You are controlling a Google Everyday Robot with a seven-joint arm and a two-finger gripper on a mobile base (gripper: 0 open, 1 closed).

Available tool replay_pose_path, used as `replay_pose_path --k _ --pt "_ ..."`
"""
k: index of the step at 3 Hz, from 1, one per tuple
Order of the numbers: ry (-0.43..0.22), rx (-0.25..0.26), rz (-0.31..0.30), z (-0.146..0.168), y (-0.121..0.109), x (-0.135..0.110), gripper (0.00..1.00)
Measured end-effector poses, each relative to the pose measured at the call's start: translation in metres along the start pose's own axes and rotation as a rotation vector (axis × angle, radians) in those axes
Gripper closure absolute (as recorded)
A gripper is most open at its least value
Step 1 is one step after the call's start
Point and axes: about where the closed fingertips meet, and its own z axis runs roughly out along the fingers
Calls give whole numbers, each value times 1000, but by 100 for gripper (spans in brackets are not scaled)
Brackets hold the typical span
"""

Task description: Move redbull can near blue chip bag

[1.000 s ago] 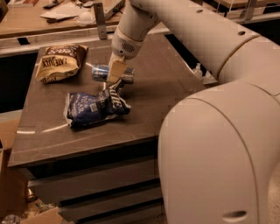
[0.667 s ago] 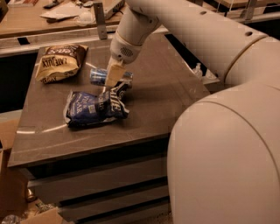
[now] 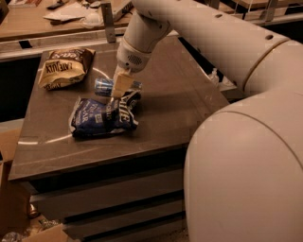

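The redbull can (image 3: 105, 87) lies on its side on the dark table (image 3: 175, 108), blue body to the left, silver end showing to the right of the finger. My gripper (image 3: 121, 87) comes down from the upper right and is opening around the can's middle; a tan finger (image 3: 122, 84) covers part of it. The blue chip bag (image 3: 100, 117), crumpled dark-blue foil with white lettering, lies just below the can, its top edge almost touching the gripper.
A brown-and-tan chip bag (image 3: 64, 66) lies at the table's back left. A wooden counter with papers (image 3: 71, 10) stands behind. My large white arm and body (image 3: 246, 142) fill the right side. Cardboard boxes (image 3: 12, 198) sit on the floor at the left.
My gripper has moved slightly left and toward the table's front with the can, bringing it closer to the blue chip bag's top edge. The brown-and-tan bag has not moved.
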Motion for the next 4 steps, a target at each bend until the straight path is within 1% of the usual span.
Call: replay_pose_path --k 1,2,3,4 --pt "-1 -15 -9 3 0 -1 14" --pt "-3 -28 -20 5 -1 0 0" --pt "-5 -31 -31 6 -4 0 0" --pt "-23 -11 -15 3 -10 4 0"
